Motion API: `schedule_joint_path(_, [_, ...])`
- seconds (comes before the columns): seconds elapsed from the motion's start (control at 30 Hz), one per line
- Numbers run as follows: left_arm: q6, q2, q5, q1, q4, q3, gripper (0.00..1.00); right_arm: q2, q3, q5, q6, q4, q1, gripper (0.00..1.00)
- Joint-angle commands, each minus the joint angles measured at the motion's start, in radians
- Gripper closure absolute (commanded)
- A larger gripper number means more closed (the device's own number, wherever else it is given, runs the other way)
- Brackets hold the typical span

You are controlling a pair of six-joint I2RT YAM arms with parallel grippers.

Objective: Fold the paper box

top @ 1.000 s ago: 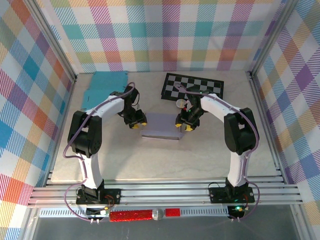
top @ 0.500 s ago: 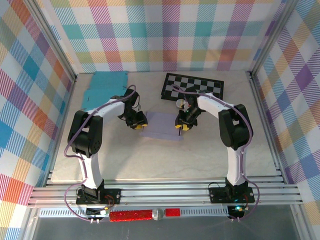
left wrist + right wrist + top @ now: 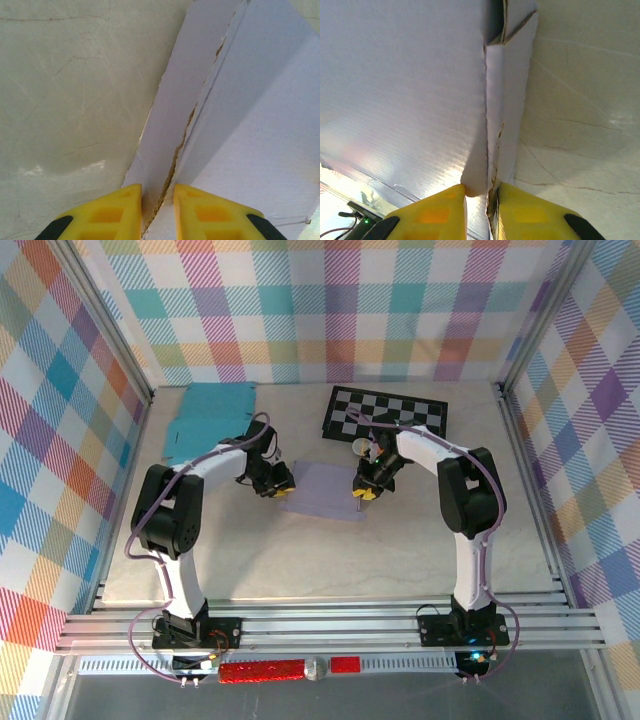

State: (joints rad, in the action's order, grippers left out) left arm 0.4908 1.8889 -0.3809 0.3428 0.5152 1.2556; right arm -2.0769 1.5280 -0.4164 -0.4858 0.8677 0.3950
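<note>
The lavender paper box lies mid-table between the two arms. My left gripper is at its left edge and my right gripper at its right edge. In the left wrist view the yellow fingers of my left gripper stand part open around a raised, folded side wall of the box. On the right wrist view my right gripper is closing on the opposite side wall, a doubled cardboard strip, with the box panel spreading off to the left.
A black-and-white checkered board lies at the back, right of centre, with a small round white object by its near edge. A teal sheet sits at the back left. Plaid walls enclose three sides.
Both grippers have partly closed around the box's side walls. The box's front wall shows less than before.
</note>
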Motion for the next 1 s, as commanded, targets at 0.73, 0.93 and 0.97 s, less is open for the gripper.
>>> schedule_joint_path(0.73, [0.012, -0.116, 0.018, 0.105, 0.130, -0.020, 0.60, 0.067, -0.122, 0.102, 0.127, -0.002, 0.009, 0.81])
schedule_joint_path(0.93, [-0.010, -0.080, -0.013, 0.078, 0.125, 0.001, 0.58, 0.064, -0.120, 0.081, 0.130, 0.001, 0.003, 0.81])
schedule_joint_path(0.97, [-0.011, -0.070, -0.021, 0.078, 0.123, 0.009, 0.58, 0.063, -0.121, 0.082, 0.129, 0.000, 0.004, 0.81])
